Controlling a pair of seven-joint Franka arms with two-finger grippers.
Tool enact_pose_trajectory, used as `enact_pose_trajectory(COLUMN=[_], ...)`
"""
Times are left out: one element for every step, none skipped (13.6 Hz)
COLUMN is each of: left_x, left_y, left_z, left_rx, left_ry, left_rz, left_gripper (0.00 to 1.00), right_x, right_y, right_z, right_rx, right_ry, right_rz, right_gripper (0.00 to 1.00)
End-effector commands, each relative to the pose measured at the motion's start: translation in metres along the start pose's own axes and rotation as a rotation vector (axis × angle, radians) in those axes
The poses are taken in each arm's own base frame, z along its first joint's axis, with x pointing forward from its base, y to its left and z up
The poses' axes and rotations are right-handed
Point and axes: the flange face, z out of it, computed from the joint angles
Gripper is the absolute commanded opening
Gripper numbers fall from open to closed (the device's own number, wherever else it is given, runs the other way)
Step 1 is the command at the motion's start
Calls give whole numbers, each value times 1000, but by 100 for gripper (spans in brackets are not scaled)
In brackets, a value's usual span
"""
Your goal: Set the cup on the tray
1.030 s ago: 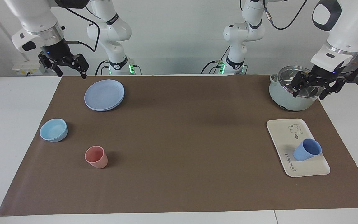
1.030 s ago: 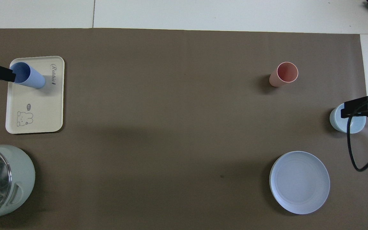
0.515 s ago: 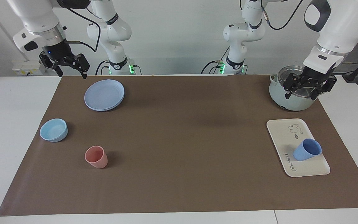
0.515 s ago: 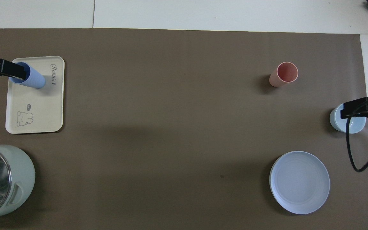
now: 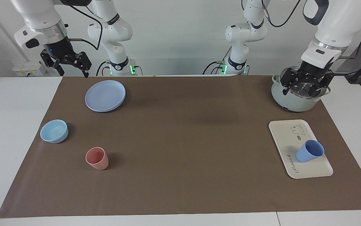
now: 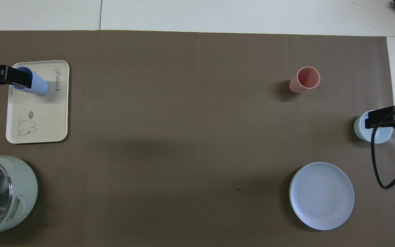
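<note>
The periwinkle-blue cup point(image 5: 309, 151) point(image 6: 36, 85) stands mouth up on the cream tray point(image 5: 288, 135) point(image 6: 43, 113), on the tray's half farther from the robots. Nothing touches the cup. My left gripper point(image 5: 304, 88) hangs open and empty in the air over the table, well apart from the cup. In the overhead view the left gripper point(image 6: 9, 76) overlaps the cup's rim only because it is raised. My right gripper point(image 5: 73, 71) point(image 6: 382, 118) waits open and empty, up over the mat's edge at the right arm's end.
A pale-green pot with a glass lid point(image 5: 293, 101) point(image 6: 3, 192) stands nearer to the robots than the tray. At the right arm's end are a round blue plate point(image 5: 105, 95), a light-blue bowl point(image 5: 54, 131) and a salmon-pink tumbler point(image 5: 97, 158).
My left gripper has shifted toward the table's middle. The right gripper has barely moved. Cup and tray have not moved.
</note>
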Motion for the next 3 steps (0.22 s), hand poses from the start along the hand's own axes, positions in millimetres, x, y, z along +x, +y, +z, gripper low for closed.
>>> enact_pose_trajectory(left_x=[-9,-8,-8], left_y=[4,-1,-5], left_z=[1,2,0], left_rx=[-1,3,-3], left_ry=[-20,-19,-17], left_rz=[-8,-13,-21], left_gripper=[100,100,100], right_x=[-7,-7,-7], right_y=[3,3,2], right_z=[0,0,0], right_rx=[17,17,16], right_ry=[-6,-6,-6], right_rz=[-3,-2,-1], right_gripper=[100,100,100])
